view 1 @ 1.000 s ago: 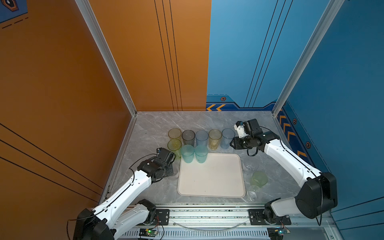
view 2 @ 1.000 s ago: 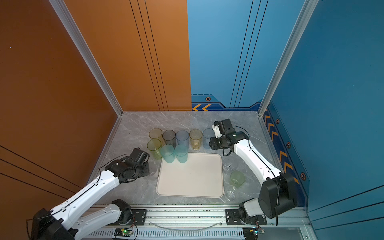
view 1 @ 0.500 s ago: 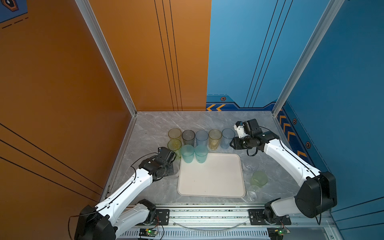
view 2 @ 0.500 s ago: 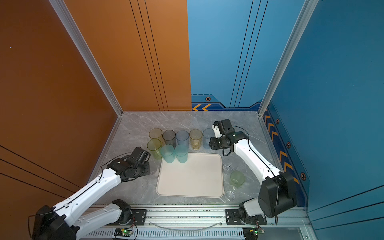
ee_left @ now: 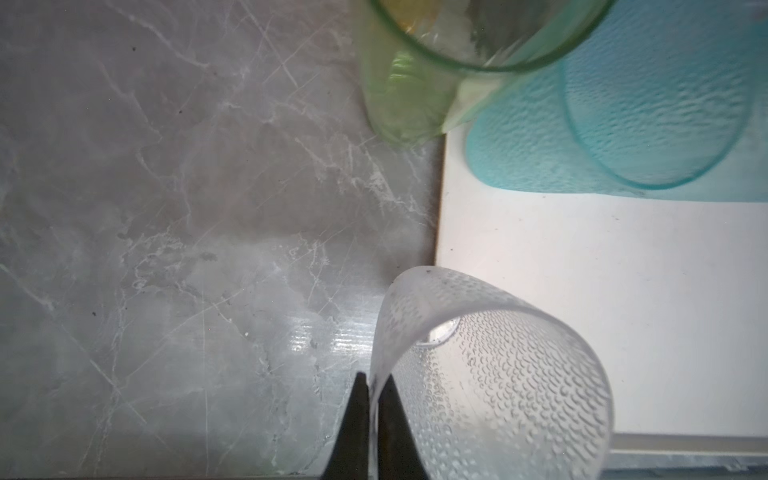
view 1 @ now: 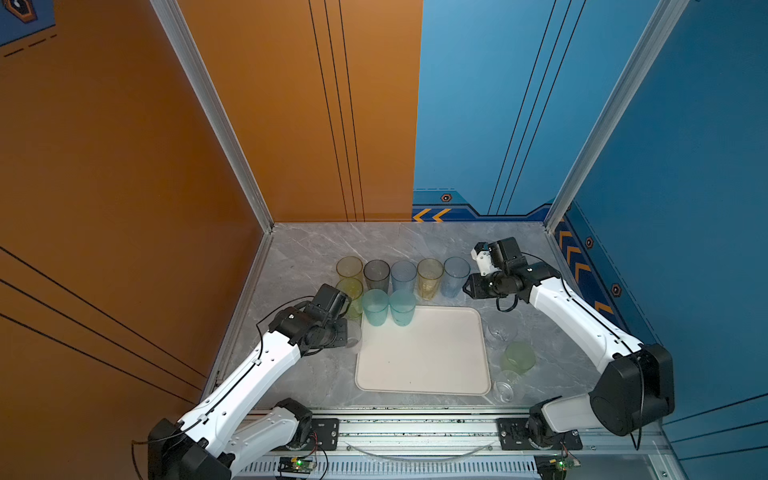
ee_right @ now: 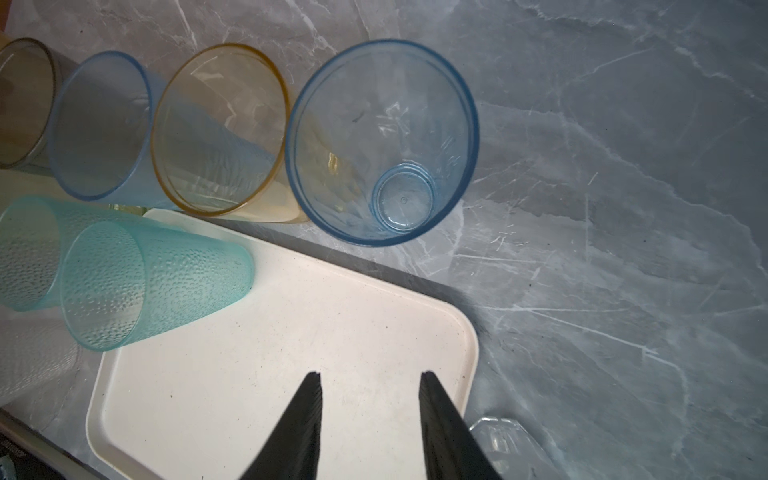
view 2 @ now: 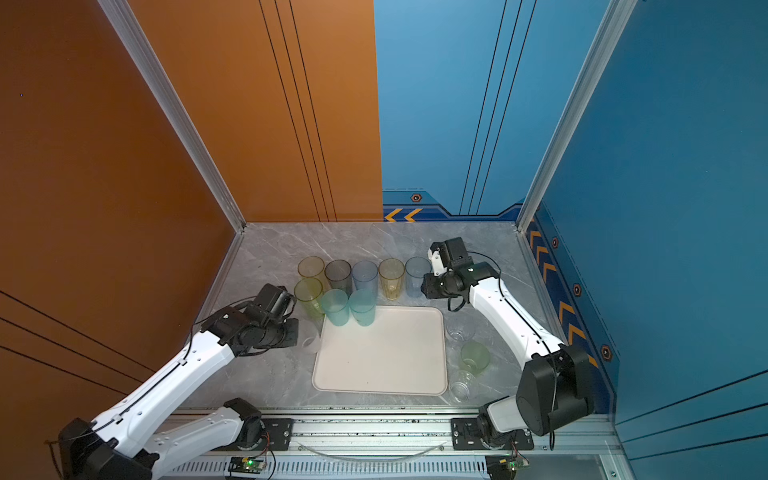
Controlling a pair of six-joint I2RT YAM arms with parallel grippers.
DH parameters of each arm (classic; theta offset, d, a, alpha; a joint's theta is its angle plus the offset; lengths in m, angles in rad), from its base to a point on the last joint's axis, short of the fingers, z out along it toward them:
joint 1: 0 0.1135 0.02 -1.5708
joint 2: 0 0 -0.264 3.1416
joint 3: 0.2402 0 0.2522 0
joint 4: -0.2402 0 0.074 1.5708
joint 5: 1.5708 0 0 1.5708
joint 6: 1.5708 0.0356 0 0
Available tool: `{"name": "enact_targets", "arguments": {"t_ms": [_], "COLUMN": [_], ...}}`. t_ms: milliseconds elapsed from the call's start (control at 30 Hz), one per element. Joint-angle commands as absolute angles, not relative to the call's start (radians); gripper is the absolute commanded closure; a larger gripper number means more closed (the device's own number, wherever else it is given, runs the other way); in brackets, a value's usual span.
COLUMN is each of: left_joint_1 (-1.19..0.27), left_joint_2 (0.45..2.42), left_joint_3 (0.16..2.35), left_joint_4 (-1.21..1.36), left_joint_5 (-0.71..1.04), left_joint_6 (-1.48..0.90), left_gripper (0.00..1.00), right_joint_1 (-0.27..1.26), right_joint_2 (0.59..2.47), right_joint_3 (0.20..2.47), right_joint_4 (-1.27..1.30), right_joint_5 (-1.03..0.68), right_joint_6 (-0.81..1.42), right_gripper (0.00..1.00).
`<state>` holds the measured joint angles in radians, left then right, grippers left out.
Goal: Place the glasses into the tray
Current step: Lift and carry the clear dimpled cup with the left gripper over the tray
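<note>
Left claw: your left claw (ee_left: 374, 384) is pinched together on the wall of a clear dimpled tumbler (ee_left: 498, 374), with one finger inside the rim and one outside.
Held tumbler: you find it just beside the tray's left edge, and in both top views it shows faintly below the wrist (view 1: 354, 343). You cannot tell whether its base rests on the worktop.
Right claw: your right claw (ee_right: 371, 378) stands apart with nothing between its fingers. It hangs over the tray's far right corner, near the end blue tumbler (ee_right: 382, 141).
Tray: your cream-white tray (view 1: 419, 357) lies flat on the grey marbled worktop (view 1: 316, 257), between the two arms.
In the tray: two teal tumblers (view 1: 375, 307) stand upright side by side at its far left corner.
Back row: behind the tray you have five tall tumblers on the worktop. They are the yellow tumbler (view 1: 349, 268), smoke-grey tumbler (view 1: 376, 274), middle blue tumbler (view 1: 403, 276), amber tumbler (view 1: 430, 276) and the end blue one.
Green tumbler: the green tumbler (view 1: 352, 291) stands just in front of the yellow one, beside the left teal tumbler.
Right of tray: a clear tumbler (view 1: 502, 330), a pale green tumbler (view 1: 518, 358) and a second clear tumbler (view 1: 508, 386) stand on the worktop along the tray's right edge.
</note>
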<state>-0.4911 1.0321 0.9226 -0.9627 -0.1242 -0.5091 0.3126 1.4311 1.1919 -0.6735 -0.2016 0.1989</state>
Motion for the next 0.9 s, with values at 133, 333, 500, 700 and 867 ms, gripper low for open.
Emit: {"name": "enact_targets", "arguments": {"t_ms": [133, 333, 500, 700, 867], "left_joint_1": [-0.613, -0.804, -0.910, -0.950, -0.907], "left_joint_2": [1.105, 1.250, 1.461, 1.727, 1.878], "left_joint_3": [1.102, 1.291, 1.506, 1.747, 1.848], "left_joint_4": [-1.071, -1.075, -1.061, -1.061, -1.053], "left_joint_5": [-0.026, -0.037, -0.051, -0.026, -0.017], "left_joint_6": [-0.388, -0.324, -0.207, -0.053, -0.017], "left_gripper": [1.00, 1.00, 1.00, 1.00, 1.00], "right_joint_1": [0.260, 0.246, 0.240, 0.230, 0.220], "right_joint_2": [1.362, 1.349, 1.352, 1.340, 1.326], "right_joint_3": [1.175, 1.179, 1.190, 1.194, 1.193], "right_joint_4": [-0.716, -0.725, -0.736, -0.751, -0.762], "right_joint_5": [-0.181, -0.183, -0.176, -0.174, -0.170], "right_joint_6": [0.193, 0.196, 0.198, 0.197, 0.197], "right_gripper": [0.62, 0.62, 0.62, 0.62, 0.62]}}
